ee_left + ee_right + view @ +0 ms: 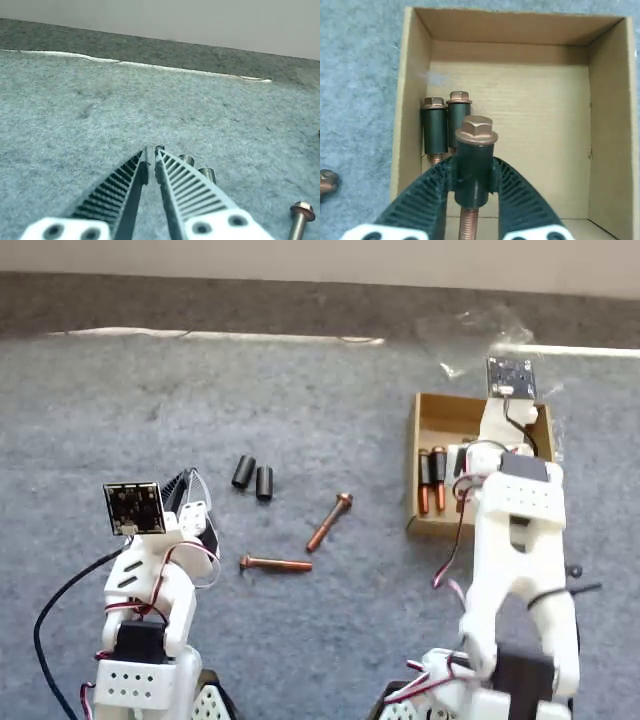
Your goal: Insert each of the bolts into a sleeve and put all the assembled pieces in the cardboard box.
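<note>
Right jaws pinch one sleeved bolt [472, 170] above cardboard box [410, 100]; two assemblies [434, 131] [454, 120] ahead. Left jaws, pressed together, half-hide two sleeves [186, 159] [207, 173]; two bolts [330, 522] [276, 564] beside.

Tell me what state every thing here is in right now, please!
cardboard box, open, two assembled pieces lying inside.
third assembled piece, clamped in the right gripper over the box.
left gripper, shut, empty.
two bolts, loose on the carpet, no sleeves on.
two sleeves, empty, lying on the carpet.
</note>
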`<state>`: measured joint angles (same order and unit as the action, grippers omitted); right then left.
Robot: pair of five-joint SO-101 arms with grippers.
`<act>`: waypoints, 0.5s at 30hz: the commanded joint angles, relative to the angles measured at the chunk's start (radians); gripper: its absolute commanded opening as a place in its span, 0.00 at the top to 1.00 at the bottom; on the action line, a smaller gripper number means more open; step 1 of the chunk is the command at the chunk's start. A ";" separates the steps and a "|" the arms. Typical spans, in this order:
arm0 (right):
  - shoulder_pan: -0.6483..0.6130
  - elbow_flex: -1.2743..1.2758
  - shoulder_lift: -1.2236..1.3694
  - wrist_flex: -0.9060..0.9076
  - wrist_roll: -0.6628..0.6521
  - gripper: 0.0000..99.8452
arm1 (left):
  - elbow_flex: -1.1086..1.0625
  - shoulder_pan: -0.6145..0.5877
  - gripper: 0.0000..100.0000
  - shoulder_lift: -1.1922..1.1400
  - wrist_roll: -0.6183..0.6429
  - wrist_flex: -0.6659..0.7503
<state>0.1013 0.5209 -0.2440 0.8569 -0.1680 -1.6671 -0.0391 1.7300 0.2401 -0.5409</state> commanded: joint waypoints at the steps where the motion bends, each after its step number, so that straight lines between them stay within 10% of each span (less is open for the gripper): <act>1: 0.010 -0.153 0.090 0.002 -0.014 1.00 | 0.002 -0.012 0.95 0.012 0.008 0.023; 15: 0.010 -0.745 0.630 0.223 -0.014 1.00 | -0.033 -0.012 0.95 0.012 0.006 0.075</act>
<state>0.1013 -0.0560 0.3360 1.0273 -0.1680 -1.6763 -0.0391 1.7285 0.2401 -0.4964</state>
